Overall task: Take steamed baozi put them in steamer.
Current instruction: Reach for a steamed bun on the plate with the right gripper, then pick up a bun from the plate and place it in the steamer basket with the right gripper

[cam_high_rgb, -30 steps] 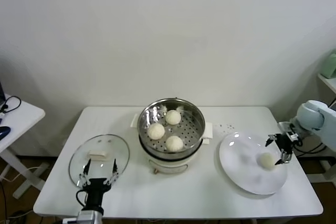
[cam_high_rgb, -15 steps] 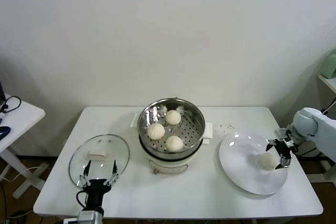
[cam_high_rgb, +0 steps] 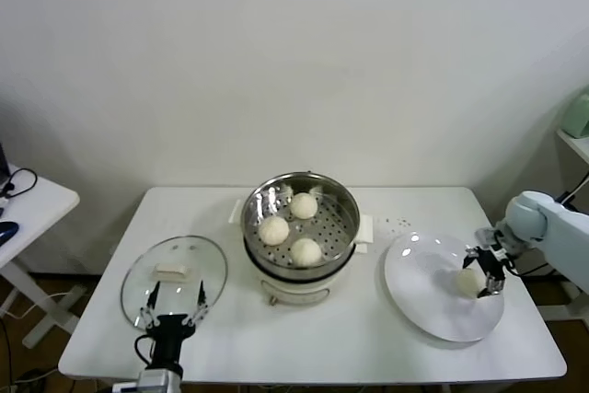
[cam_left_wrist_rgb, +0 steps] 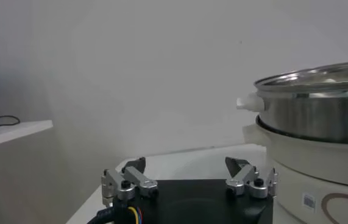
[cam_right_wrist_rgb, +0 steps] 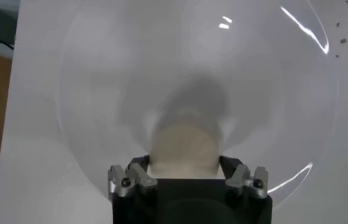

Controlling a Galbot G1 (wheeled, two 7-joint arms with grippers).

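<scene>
- One steamed baozi sits on the white plate, toward the plate's right side, on the right part of the bench.
- In the right wrist view this baozi fills the gap between the two fingers, which stand on either side of it and look to be touching it; whether they are pressing it firmly I cannot tell.
- The right gripper reaches in over the plate's right edge from the right, fingers narrowed around the bun, which rests on the plate.
- Three more baozi lie inside the steamer, on its perforated floor: one toward the back, one to the left, one toward the front, close together but apart.
- The steamer sits on a white cooker base in the middle of the bench, just left of the plate.
- A few dark specks lie on the bench between the steamer and the plate.
- A glass lid lies flat on the left part of the bench, well apart from the plate.
- The left gripper is parked at the near left edge of the bench, over the lid's near rim, its fingers spread wide with nothing between them.
- A small white side table stands off to the left of the bench.
</scene>
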